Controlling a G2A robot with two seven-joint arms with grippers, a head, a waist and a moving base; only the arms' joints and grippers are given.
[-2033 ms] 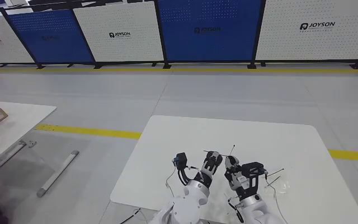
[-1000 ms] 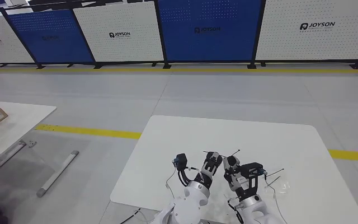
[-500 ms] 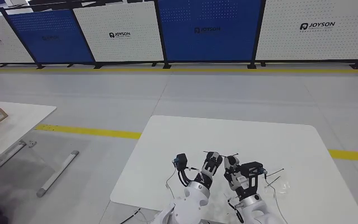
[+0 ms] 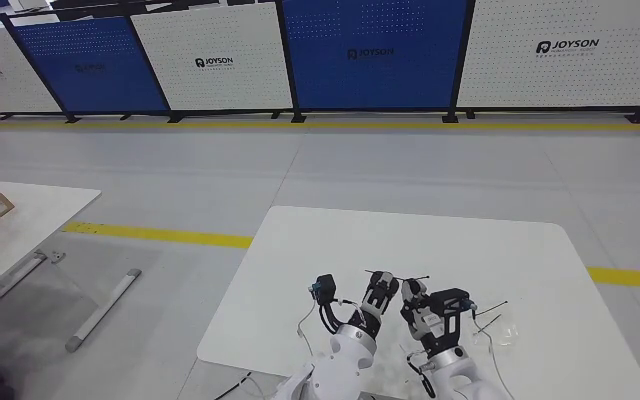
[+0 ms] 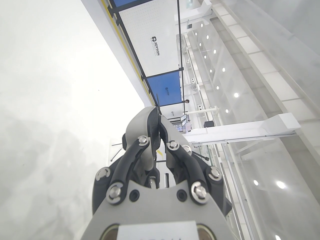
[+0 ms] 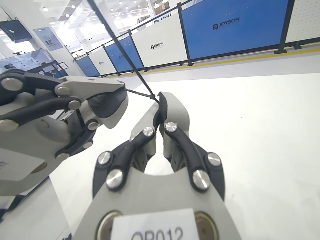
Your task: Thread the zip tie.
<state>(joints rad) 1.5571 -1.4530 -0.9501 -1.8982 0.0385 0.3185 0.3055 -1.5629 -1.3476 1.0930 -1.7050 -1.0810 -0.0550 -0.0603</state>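
Observation:
A thin black zip tie [image 4: 400,278] is held above the white table [image 4: 420,235] between both grippers near the front edge. My right gripper [image 6: 158,101] is shut on the zip tie [image 6: 140,77] at a point where two strands meet. One long strand rises away from the tips. A short strand runs across to my left gripper [image 6: 123,89], which is shut on its other end. From the left wrist, my left gripper [image 5: 158,112] is shut, with a short black tip of the zip tie [image 5: 158,101] sticking out past its pads. The two grippers [image 4: 380,290] [image 4: 412,296] sit almost touching.
A few loose black zip ties [image 4: 490,312] lie on the table to the right of the right arm. Another white table [image 4: 40,215] stands far left, and blue and white fence panels [image 4: 375,55] line the back.
The zip tie's free strand has swung toward the right. Both grippers stay shut and close together, hardly shifting.

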